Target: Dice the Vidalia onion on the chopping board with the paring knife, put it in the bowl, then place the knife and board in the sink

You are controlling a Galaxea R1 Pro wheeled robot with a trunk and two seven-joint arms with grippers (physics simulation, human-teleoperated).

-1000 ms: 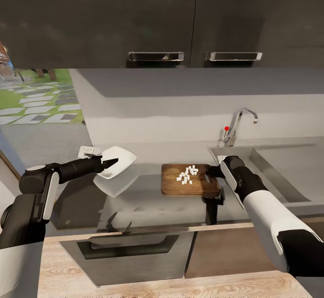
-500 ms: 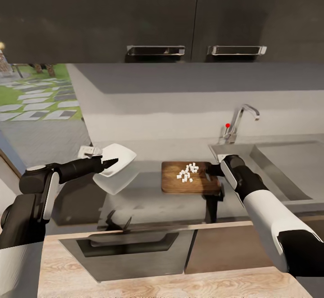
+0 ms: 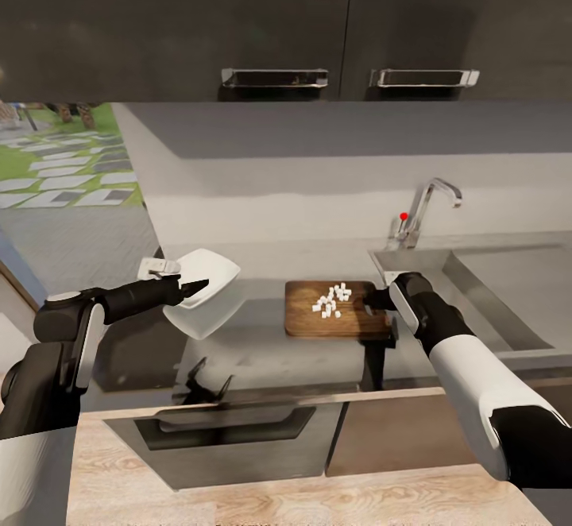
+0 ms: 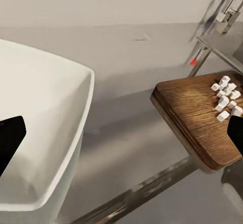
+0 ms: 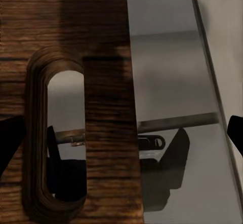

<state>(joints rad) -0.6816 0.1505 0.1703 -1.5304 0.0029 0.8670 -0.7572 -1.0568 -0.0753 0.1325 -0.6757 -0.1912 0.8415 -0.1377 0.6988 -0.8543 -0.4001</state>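
The left gripper (image 3: pixel 193 286) has its fingers wide apart at the white bowl (image 3: pixel 203 290), which stands on the grey surface (image 3: pixel 262 351). Right of it, well apart, the chopping board (image 3: pixel 334 310) lies on the surface with diced onion (image 3: pixel 333 300) heaped on it. The right gripper (image 3: pixel 380 299) has its fingers wide apart over the board's slotted handle end, beside the sink (image 3: pixel 508 303) with its chrome tap (image 3: pixel 421 212).
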